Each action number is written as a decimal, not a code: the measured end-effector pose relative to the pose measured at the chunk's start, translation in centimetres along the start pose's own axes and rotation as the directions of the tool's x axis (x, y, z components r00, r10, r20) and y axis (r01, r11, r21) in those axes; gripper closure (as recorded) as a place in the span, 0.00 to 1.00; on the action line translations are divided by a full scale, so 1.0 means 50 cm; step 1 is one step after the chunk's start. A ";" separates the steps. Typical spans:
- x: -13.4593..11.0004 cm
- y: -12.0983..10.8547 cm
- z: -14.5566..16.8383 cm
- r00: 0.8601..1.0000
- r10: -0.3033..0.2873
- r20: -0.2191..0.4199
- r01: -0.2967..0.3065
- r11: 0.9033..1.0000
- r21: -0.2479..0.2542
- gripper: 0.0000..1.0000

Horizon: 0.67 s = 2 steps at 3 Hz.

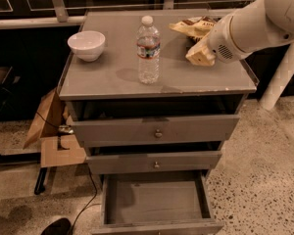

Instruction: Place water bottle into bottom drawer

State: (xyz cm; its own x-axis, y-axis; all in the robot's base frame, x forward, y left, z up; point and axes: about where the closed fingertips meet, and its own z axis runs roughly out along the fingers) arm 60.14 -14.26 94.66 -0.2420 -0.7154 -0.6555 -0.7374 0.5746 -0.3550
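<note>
The water bottle (148, 49) stands upright on the grey cabinet top (112, 77), near its middle; it is clear and ribbed, with a white cap and a red, white and blue label band. The bottom drawer (157, 199) is pulled open below and shows a bare grey floor. My arm comes in from the upper right. My gripper (200, 55) hangs over the right part of the cabinet top, to the right of the bottle and apart from it.
A white bowl (86, 45) sits at the top's back left. A snack bag (195, 27) lies at the back right, behind the gripper. Two upper drawers with round knobs (158, 133) stand slightly open. Cardboard (51, 131) and a cable lie on the floor to the left.
</note>
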 end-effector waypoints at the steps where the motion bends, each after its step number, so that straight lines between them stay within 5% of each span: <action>1: -0.003 0.011 0.015 1.000 0.020 0.015 -0.020 0.999 -0.031 0.81; 2: -0.010 0.022 0.036 0.999 0.042 0.032 -0.039 0.997 -0.068 0.58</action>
State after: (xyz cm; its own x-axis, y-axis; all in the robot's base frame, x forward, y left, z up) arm 60.60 -12.56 93.43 -0.2519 -0.6775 -0.6910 -0.7685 0.5740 -0.2826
